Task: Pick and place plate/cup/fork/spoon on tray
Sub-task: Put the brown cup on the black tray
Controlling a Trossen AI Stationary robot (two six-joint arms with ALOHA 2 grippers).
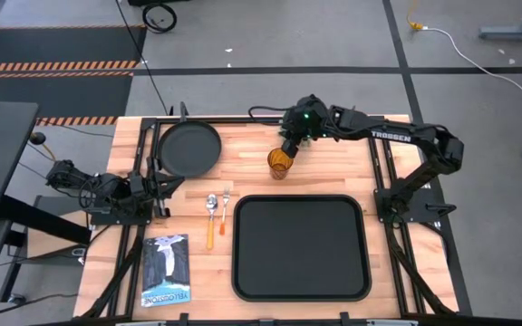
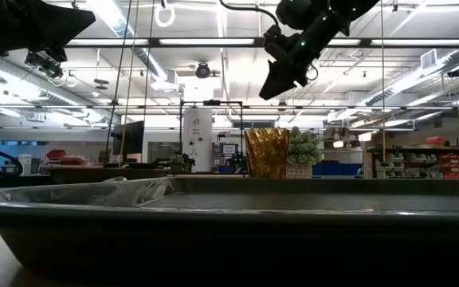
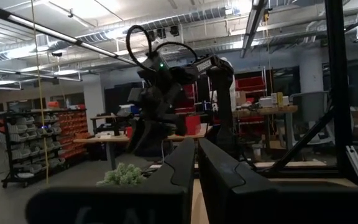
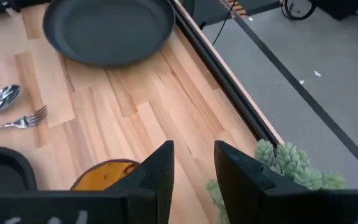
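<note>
A workshop-like lab: parts-bin shelves (image 2: 445, 163), ceiling ducts (image 3: 185, 18), workbenches (image 3: 272, 112).

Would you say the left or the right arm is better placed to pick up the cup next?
The right. The right gripper hangs just above the cup, fingers open, as its wrist view shows. The left gripper waits at the table's left edge beside the plate, fingers nearly together, well away from the cup.

The wooden table (image 1: 324, 172) stands on a grey floor (image 1: 270, 81) with black lines and a striped mat (image 1: 53, 65). Behind it is a big workshop with long ceiling lights (image 2: 126, 20), shelves with red bins (image 2: 453, 166) and a white column (image 2: 198, 137).
</note>
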